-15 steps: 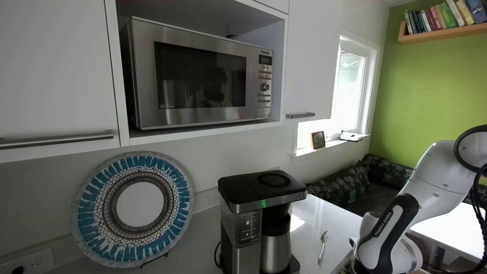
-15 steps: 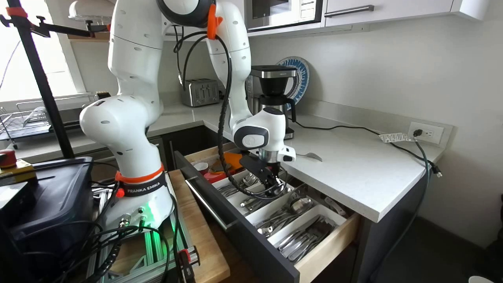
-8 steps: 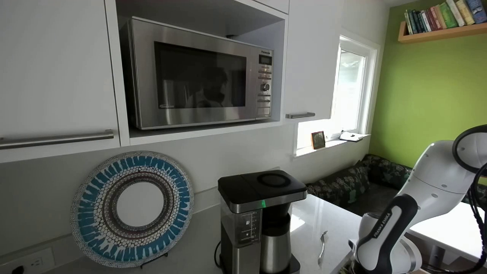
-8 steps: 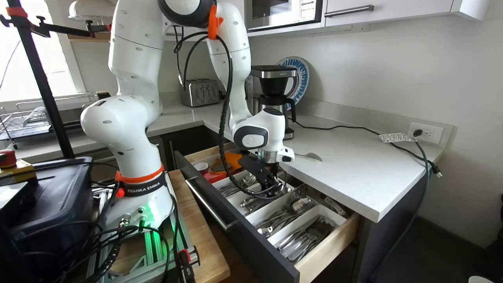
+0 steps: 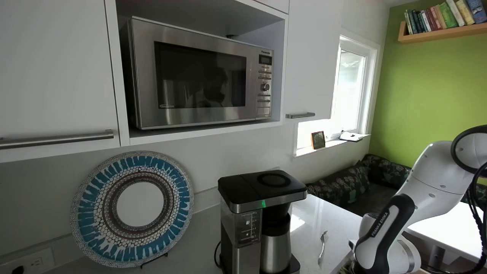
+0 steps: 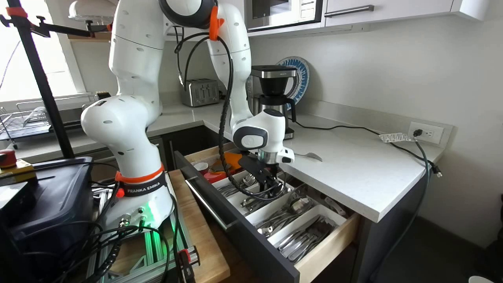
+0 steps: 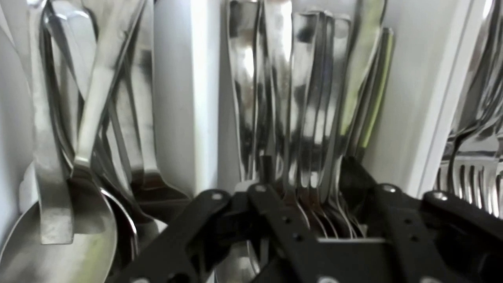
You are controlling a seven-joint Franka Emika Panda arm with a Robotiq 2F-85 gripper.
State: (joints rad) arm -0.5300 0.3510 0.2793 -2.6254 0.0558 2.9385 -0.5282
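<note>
Steel cutlery (image 7: 301, 70) lies in compartment (image 7: 410, 98) of drawer (image 6: 334, 249) tray (image 7: 206, 98), between spoons (image 7: 67, 259) and forks (image 7: 481, 151); claw (image 7: 310, 173) wide over it, contact unclear. Drawer already open, reach looks done; grip and lift apparently not yet made. Lone utensil (image 6: 313, 156) on table (image 6: 346, 177).

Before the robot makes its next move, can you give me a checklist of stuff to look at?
1. Is the drawer pulled out? Ok, it stands open.
2. Are the jaws apart? Ok, they stand parted in the wrist view.
3. Are they lined up with one compartment? Ok, the tips show between its two walls.
4. Is just one piece of cutlery between them? Not ok, several pieces bunch there.
5. Are the jaws touching any piece? Cannot tell.
6. Is the arm clear of the counter? Cannot tell, the gap is unclear.
</note>
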